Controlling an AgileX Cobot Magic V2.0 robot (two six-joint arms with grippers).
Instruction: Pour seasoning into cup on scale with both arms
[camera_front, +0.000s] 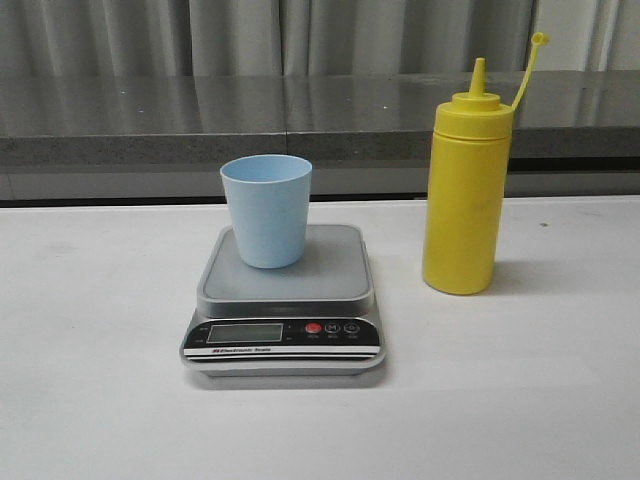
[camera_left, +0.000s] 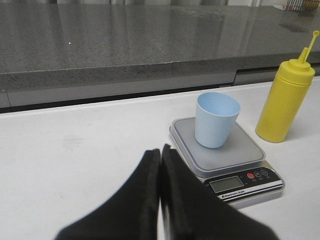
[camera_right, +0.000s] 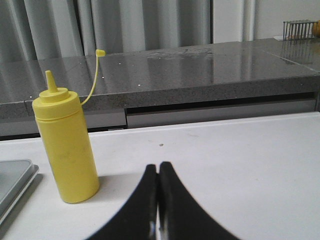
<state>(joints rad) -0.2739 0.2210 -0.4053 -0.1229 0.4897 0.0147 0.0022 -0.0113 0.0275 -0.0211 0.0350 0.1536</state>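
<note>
The pale blue cup (camera_front: 267, 209) stands upright on the silver-grey scale (camera_front: 284, 300) in the middle of the white table. The yellow seasoning bottle (camera_front: 466, 190) stands upright to the right of the scale, its cap hanging open on its strap. Neither gripper shows in the front view. My left gripper (camera_left: 160, 150) is shut and empty, short of the scale (camera_left: 222, 155) and cup (camera_left: 215, 119), with the bottle (camera_left: 285, 101) beyond. My right gripper (camera_right: 158, 166) is shut and empty, to the right of the bottle (camera_right: 66, 145); a corner of the scale (camera_right: 15, 180) shows at the edge.
A dark grey stone counter (camera_front: 300, 120) runs along the far edge of the table, with grey curtains behind it. A wire basket (camera_right: 297, 29) stands on the counter at the far right.
</note>
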